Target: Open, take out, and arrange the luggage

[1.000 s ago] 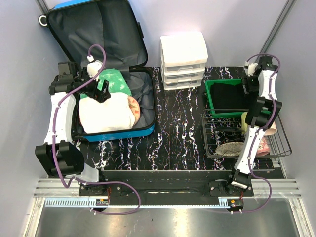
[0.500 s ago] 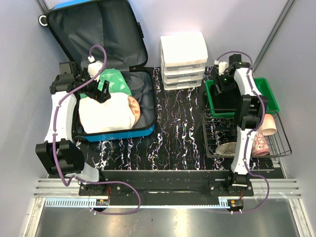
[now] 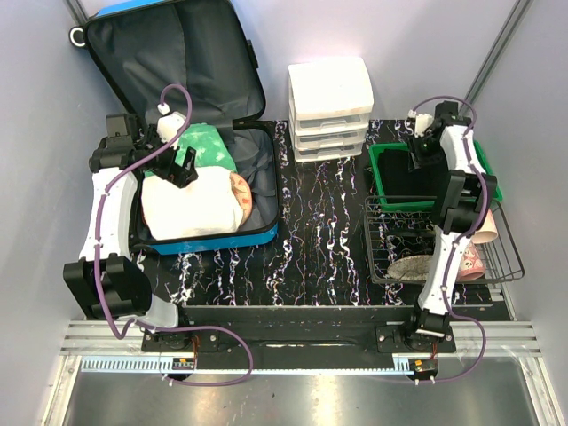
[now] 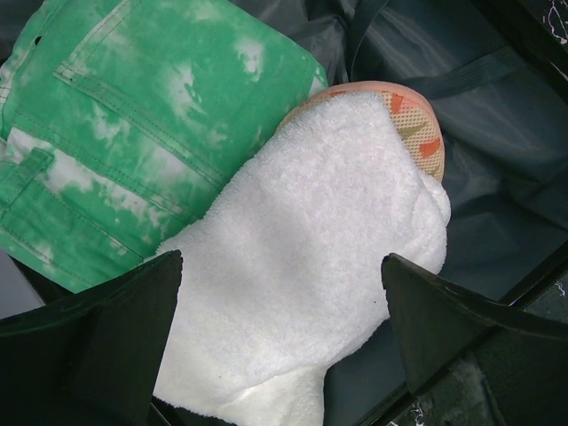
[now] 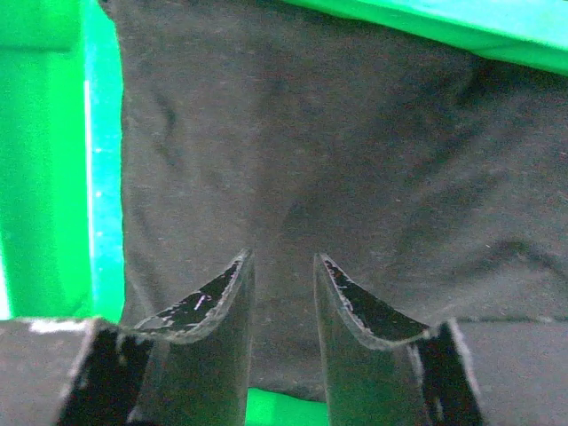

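Note:
The blue luggage (image 3: 213, 241) lies open at the left, its lid (image 3: 169, 62) leaning on the back wall. Inside are a green garment (image 3: 209, 146) (image 4: 133, 133), a white towel (image 3: 191, 204) (image 4: 302, 248) and an orange mesh item (image 3: 240, 191) (image 4: 417, 124) partly under the towel. My left gripper (image 3: 182, 164) (image 4: 280, 293) hovers over the towel, jaws wide open and empty. My right gripper (image 3: 424, 153) (image 5: 281, 259) points down at a black cloth (image 3: 404, 182) (image 5: 355, 133) in the green tray (image 3: 377, 177) (image 5: 44, 177). Its jaws stand a narrow gap apart, with nothing clearly pinched.
A white three-drawer organiser (image 3: 330, 106) stands at the back centre. A wire basket (image 3: 506, 248) at the front right holds a pink cup (image 3: 484, 226) and other small items. The right arm's links cross above the basket.
My right gripper swung left over the green tray, then shifted slightly right, and its jaws narrowed. The left arm and the luggage contents have not moved.

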`<state>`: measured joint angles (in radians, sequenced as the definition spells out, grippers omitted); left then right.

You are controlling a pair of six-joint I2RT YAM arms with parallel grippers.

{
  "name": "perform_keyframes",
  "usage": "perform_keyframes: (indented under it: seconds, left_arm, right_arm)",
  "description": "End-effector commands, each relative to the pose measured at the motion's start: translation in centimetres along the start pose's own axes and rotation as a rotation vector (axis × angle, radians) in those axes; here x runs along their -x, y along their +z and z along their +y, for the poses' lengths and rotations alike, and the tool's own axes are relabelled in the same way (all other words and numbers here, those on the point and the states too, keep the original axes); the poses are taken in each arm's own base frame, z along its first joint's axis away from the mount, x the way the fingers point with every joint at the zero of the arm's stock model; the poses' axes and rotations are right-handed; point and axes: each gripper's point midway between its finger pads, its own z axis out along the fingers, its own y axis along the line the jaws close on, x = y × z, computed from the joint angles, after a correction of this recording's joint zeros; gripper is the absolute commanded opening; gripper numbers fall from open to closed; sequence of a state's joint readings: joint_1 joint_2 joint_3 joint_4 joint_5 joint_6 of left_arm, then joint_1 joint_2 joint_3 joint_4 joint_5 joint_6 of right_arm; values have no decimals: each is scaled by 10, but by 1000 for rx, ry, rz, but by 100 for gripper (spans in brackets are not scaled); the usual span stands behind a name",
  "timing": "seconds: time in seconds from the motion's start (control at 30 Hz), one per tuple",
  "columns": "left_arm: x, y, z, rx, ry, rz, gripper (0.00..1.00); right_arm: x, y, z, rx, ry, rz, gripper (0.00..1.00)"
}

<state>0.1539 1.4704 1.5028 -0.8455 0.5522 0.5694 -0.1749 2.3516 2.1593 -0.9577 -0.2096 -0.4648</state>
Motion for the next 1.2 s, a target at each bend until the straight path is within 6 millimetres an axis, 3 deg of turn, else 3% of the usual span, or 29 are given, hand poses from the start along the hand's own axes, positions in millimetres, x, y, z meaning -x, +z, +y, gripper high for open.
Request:
perform_keyframes:
  seconds: [0.0, 0.2, 0.23, 0.43, 0.67, 0.83, 0.87, 1.0, 1.13, 1.17]
  left_arm:
    - [10, -2, 3, 13, 15, -32, 99]
    - [12, -3, 8, 35, 20, -30, 99]
    - [12, -4, 7, 38, 16, -28, 99]
    - [3, -2, 4, 38, -23, -8, 99]
    - [-11, -1, 9, 75, -55, 35, 99]
    - [-21, 0, 24, 117, -139, 77, 99]
    - [-13, -3, 26, 111, -154, 60, 99]
    - [-17, 0, 26, 63, -183, 88, 98]
    - [-21, -2, 6, -87, -6, 103, 98]
    - [-14, 0, 5, -118, 35, 87, 98]
  right_arm:
    - [29, -19, 61, 158, -110, -88, 39]
    - [7, 2, 136, 350, -132, -12, 34]
    - [8, 5, 157, 387, -140, -14, 34]
    - [26, 10, 237, 540, -64, -47, 34]
    - [47, 12, 305, 640, -40, -110, 40]
    - [62, 9, 340, 709, -42, -152, 46]
    - [67, 2, 344, 724, -18, -160, 47]
    - [86, -28, 357, 772, -47, -241, 55]
    - [98, -59, 358, 787, -79, -305, 66]
    - [100, -72, 360, 795, -94, -328, 69]
